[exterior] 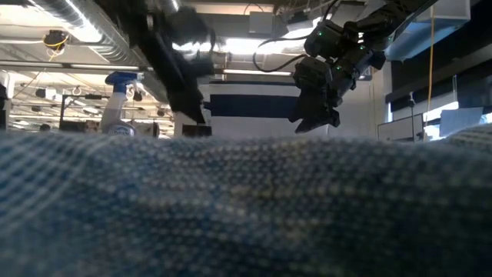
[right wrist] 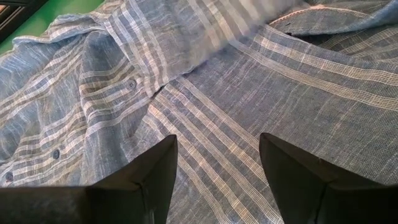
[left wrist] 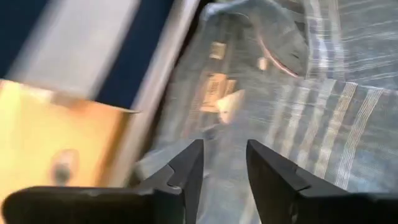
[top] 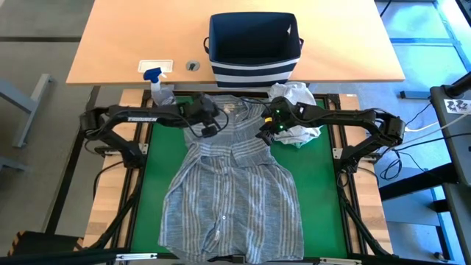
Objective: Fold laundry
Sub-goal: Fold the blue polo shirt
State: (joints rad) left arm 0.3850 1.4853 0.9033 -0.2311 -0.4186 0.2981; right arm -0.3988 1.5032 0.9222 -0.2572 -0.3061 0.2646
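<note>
The grey-blue striped shirt (top: 232, 184) lay spread flat, front up, down the middle of the green mat (top: 324, 184), its collar toward the far edge and its hem reaching the near edge. Its button placket ran down the centre, and the fabric was rumpled around the upper chest. Green showed bare on both sides of the shirt, wider on the right than on the left.

Just past the shirt's right shoulder a crumpled white garment (top: 294, 99) sat at the mat's far right corner.

The left hand (top: 208, 121) hung over the shirt's collar on the left side, its fingers (left wrist: 189, 168) parted by a narrow gap and holding nothing. The right hand (top: 266, 126) hovered over the shirt's right shoulder, fingers (right wrist: 158, 168) half open, also empty; from table height it stood clear above the cloth.

Beyond the mat, on the wooden tabletop (top: 132, 37), the navy-and-white striped basket (top: 254, 48) stood directly behind the collar. A spray bottle (top: 158, 85) with a blue nozzle stood at the mat's far left corner, near the left arm
</note>
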